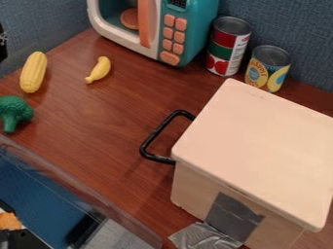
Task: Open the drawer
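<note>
At the right of the frame, the pale drawer box (pixel 260 141) sits on the wooden table (pixel 98 121), its black handle (pixel 156 137) jutting left. Against the upper left edge shows a sliver of the gripper (pixel 3 47); whether spread or pinched, I cannot tell.
</note>
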Controlling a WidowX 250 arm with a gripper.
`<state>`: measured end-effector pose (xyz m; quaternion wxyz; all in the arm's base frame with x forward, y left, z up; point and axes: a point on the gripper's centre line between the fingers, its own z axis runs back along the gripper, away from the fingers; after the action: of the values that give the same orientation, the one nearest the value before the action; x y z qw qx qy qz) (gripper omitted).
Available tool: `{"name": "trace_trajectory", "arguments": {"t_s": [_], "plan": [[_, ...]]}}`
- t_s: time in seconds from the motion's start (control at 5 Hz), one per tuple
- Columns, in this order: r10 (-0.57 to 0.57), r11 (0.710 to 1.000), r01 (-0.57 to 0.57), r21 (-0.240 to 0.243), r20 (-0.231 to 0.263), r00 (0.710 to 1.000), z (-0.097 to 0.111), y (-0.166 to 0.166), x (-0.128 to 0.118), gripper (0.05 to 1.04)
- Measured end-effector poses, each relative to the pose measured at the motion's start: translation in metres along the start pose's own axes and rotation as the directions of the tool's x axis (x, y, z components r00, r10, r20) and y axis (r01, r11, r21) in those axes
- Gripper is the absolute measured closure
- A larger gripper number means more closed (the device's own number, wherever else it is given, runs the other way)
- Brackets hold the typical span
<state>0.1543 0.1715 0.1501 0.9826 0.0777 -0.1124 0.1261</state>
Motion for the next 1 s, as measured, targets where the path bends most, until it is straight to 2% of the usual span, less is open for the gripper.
{"name": "trace_trajectory", "arguments": {"t_s": [0.2,0.4,0.8,1.0], "plan": [[0.005,1.000,-0.005,-0.012,-0.018,1.000,-0.004,-0.002,-0.003,0.084],[-0.010,0.999,0.008,-0.048,-0.041,0.999,-0.010,-0.020,-0.004,0.084],[0.016,0.988,-0.032,-0.151,-0.104,0.994,-0.028,-0.057,0.002,0.083],[0.036,0.981,-0.058,-0.185,-0.118,0.992,-0.039,-0.080,0.011,0.084]]}}
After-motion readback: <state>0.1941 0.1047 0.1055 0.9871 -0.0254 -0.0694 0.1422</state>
